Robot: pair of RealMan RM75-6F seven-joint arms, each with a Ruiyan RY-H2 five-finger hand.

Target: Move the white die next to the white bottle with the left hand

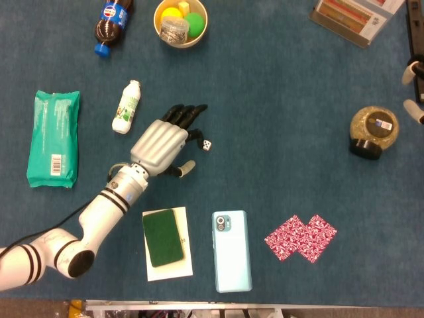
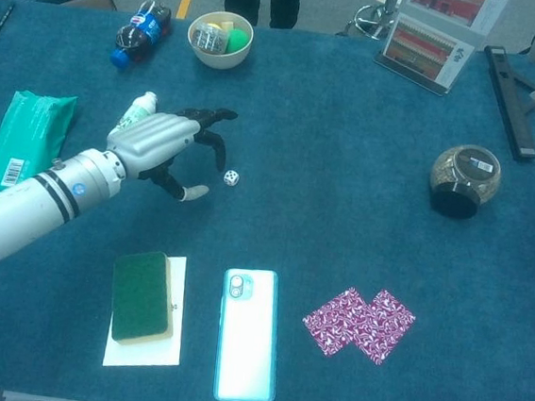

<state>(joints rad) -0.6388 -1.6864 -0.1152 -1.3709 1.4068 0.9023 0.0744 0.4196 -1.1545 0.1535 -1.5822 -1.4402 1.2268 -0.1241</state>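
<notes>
Two bottles are seen: one white bottle (image 1: 126,106) and one dark cola bottle (image 1: 110,17). One white die (image 1: 207,145) is counted, one bowl (image 1: 180,22), one green wipes pack (image 1: 53,138), one green sponge (image 1: 162,237) on one white card (image 1: 187,264), one light-blue phone (image 1: 231,251), two patterned red squares (image 1: 301,237), one round jar (image 1: 373,131) and one framed sign (image 1: 354,16).

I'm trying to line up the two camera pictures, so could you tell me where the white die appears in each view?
Head view: the white die lies left of centre, just right of the left hand fingertips.
Chest view: the white die lies left of centre, right of the left hand.
Shared landmark: the white bottle, behind the hand.
</notes>
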